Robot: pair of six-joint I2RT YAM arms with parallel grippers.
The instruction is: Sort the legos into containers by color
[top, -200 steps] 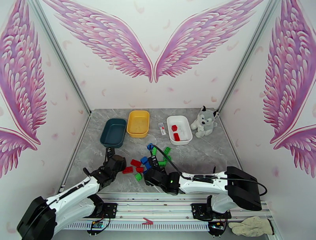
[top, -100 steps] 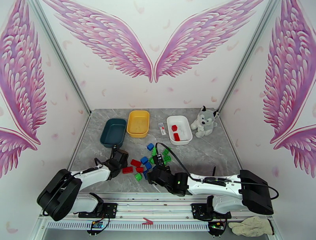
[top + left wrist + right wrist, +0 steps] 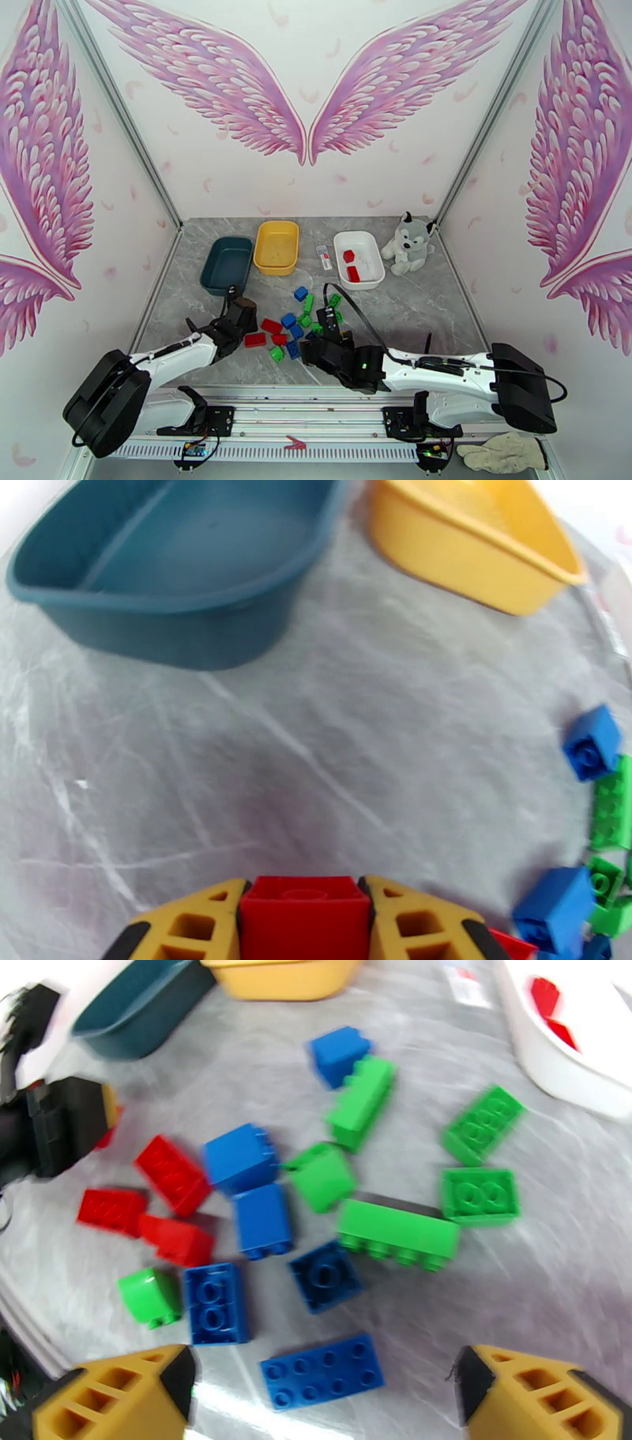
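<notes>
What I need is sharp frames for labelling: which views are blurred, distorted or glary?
Top external: evenly lit and sharp, though the small studded plastic bricks look tiny. Left wrist: wide-angle bowing curves the dark teal plastic tray; the gripped red brick is sharper than the grey marble table. Right wrist: motion blur smears the green bricks; the white plastic tray is washed out.

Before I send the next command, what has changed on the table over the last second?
The left gripper edged right toward the pile and closed on a red brick. The right gripper shifted slightly right above the pile and opened wide, holding nothing. The loose bricks, the teal tray, yellow tray and white tray stayed put.
</notes>
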